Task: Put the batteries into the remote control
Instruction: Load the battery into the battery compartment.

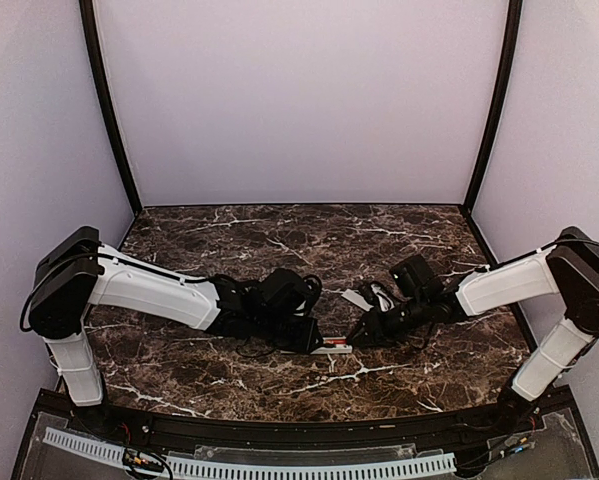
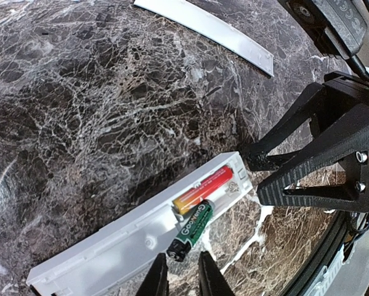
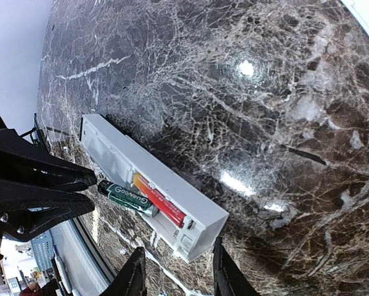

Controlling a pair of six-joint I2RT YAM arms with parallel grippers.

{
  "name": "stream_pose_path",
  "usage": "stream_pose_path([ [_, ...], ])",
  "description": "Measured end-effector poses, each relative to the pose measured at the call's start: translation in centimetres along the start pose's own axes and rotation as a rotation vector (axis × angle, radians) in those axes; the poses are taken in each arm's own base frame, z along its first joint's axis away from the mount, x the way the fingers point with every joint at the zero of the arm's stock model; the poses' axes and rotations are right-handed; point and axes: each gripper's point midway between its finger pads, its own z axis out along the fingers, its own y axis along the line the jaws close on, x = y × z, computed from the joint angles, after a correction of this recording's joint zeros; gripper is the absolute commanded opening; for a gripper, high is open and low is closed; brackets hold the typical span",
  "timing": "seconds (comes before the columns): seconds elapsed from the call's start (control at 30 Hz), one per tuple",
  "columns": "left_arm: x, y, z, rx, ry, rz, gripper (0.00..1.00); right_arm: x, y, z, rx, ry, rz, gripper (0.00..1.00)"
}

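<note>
The black, angular left pincer hovers at the 9 o'clock side of the open battery bay. Its jaws stand a narrow gap apart with nothing between them, and its tips are just beside the dark end of a glossy green cylindrical battery.

The slim white plastic remote control lies flat on the polished, dark veined-marble surface, toward 6 o'clock of its middle in the top view, with the bay uncovered. Inside, a smooth red-and-yellow cylindrical battery looks fully seated. The green battery lies at its 7 o'clock side, skewed, with the dark end overhanging the bay's rim.

The step in hand, I judge, is seating this second cell. Press down on the overhanging end while nudging the cell lengthwise toward its contact. Go gently, since a slick round cell rolls or pops out, and light plastic skids on polished stone.

The black right pincer straddles the remote's 3 o'clock end with its jaws partly apart. Whether they press on it I cannot tell, but it should brace there.

A thin, slightly curved white strip, likely the cover, lies well apart at 12 o'clock.
</note>
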Motion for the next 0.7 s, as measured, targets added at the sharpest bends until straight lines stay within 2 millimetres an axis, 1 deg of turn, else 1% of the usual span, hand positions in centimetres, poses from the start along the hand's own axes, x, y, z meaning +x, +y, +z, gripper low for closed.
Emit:
stream_pose_path([
  [0.33,0.6,0.5,0.9,-0.015,0.019,-0.001,0.15,-0.3,0.3,0.0,-0.011,-0.013,-0.007,0.34],
  [0.7,0.3,0.2,1.0,-0.012,0.014,0.001,0.14,-0.2,0.1,0.1,-0.012,-0.014,-0.008,0.34],
])
